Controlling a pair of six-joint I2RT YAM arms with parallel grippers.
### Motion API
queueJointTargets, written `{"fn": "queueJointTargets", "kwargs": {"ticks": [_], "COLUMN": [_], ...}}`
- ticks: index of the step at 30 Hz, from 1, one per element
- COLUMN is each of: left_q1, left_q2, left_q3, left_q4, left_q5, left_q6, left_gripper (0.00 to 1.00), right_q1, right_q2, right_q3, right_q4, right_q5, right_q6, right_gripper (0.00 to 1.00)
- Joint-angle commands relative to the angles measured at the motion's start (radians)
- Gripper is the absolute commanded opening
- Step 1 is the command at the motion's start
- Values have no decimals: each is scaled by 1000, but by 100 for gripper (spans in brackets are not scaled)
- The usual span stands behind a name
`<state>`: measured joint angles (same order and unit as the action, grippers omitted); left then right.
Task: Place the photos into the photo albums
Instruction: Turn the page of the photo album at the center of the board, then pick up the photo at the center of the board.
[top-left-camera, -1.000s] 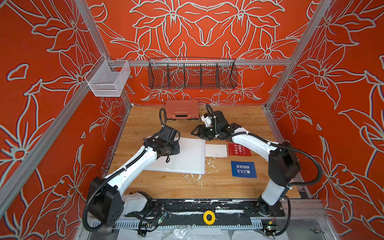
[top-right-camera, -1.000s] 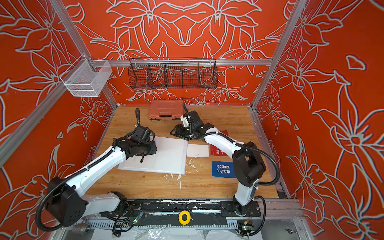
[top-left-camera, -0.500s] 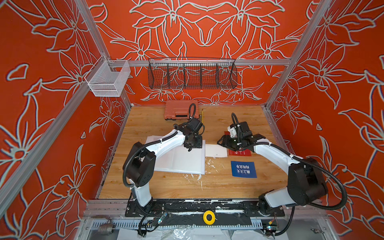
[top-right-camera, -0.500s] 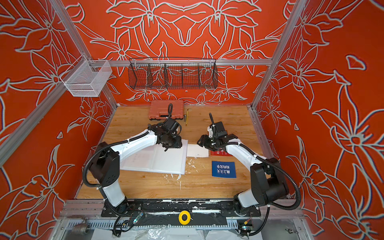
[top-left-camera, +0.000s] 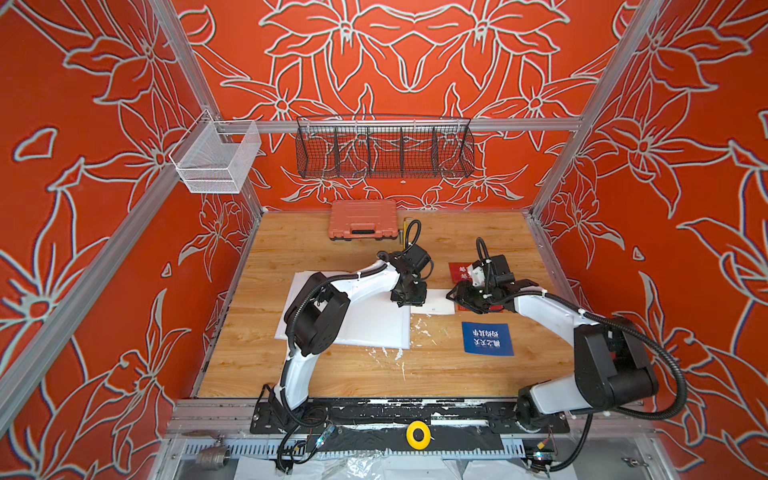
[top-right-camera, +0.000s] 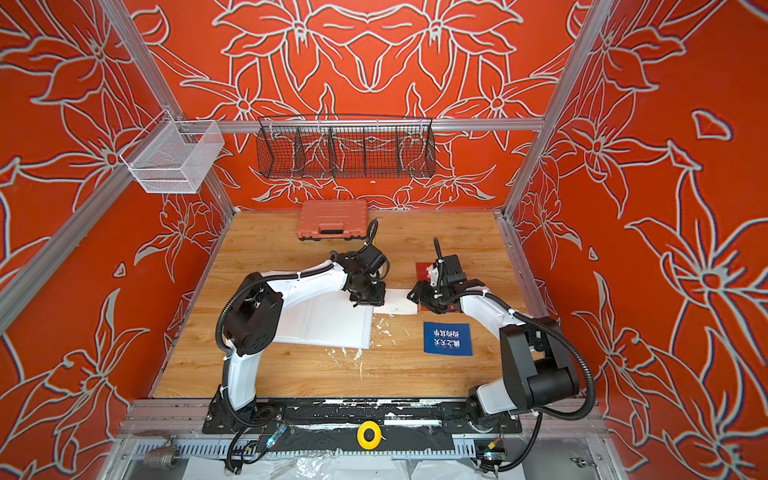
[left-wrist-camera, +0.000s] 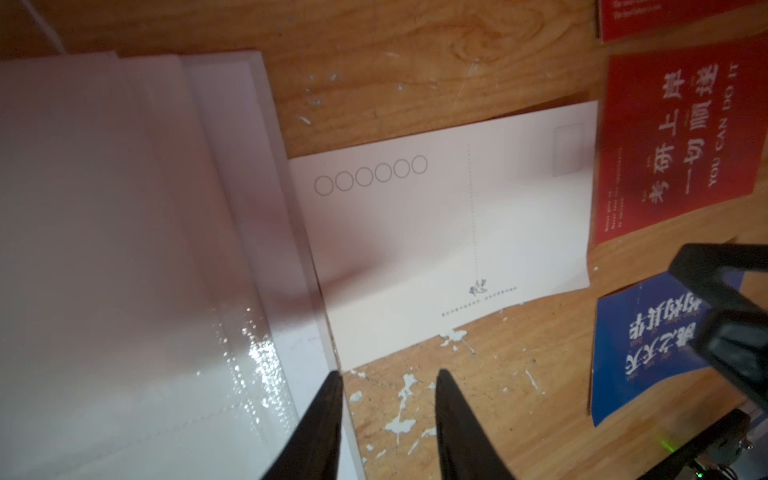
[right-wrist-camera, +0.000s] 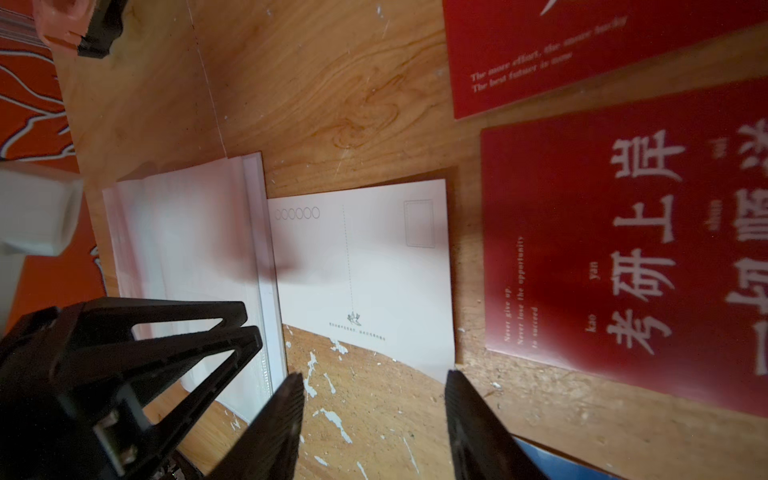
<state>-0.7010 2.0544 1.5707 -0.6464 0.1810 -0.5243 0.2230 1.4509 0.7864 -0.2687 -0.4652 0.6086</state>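
- I am working on the white card (top-left-camera: 434, 302), which has to go into the photo album (top-left-camera: 365, 328).
- In a top view, with the far wall at 12 o'clock, the album lies open on the desk (top-left-camera: 332, 374), at 9 o'clock from the card.
- The card lies flat. Its 9 o'clock edge touches the album's open edge. I cannot tell if that edge is already under the clear sleeve (left-wrist-camera: 249, 353).
- A red card (left-wrist-camera: 681, 141) lies at 3 o'clock from the white one, a second red card (right-wrist-camera: 540, 54) at about 1 o'clock, and a blue card (top-left-camera: 487, 338) at 5 o'clock. All three wait on the desk.
- My left hand (left-wrist-camera: 388, 374) points down at the album's edge. Its fingers are a little apart and hold nothing. One tip is over the album's edge and one is over bare wood.
- My right hand (right-wrist-camera: 374, 374) is low by the card's 3 o'clock end. Its fingers are spread wide and it is empty too.
- Next, I think the left hand must keep the sleeve open or the page down, while the right hand pushes the card toward 9 o'clock.
- The card is thin, so I think a slow, flat push is best, or it may bend.
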Motion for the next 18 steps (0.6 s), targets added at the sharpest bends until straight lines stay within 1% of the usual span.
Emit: {"fn": "queueJointTargets", "kwargs": {"ticks": [1, 11, 18], "left_q1": [3, 3, 3], "left_q2": [23, 78, 98], "left_q3": [34, 77, 80], "left_q4": [-29, -73, -89], "left_q5": [-17, -57, -81], "left_q6": [-3, -4, -5], "left_gripper": [35, 33, 33], "right_q1": [-6, -16, -23], "right_q2": [14, 79, 89], "right_q3": [-19, -37, -49], "right_q4": [49, 123, 141], "right_q5": [-36, -61, -53], "right_q6": [-12, -9, -20], "right_gripper": [56, 53, 51]}}
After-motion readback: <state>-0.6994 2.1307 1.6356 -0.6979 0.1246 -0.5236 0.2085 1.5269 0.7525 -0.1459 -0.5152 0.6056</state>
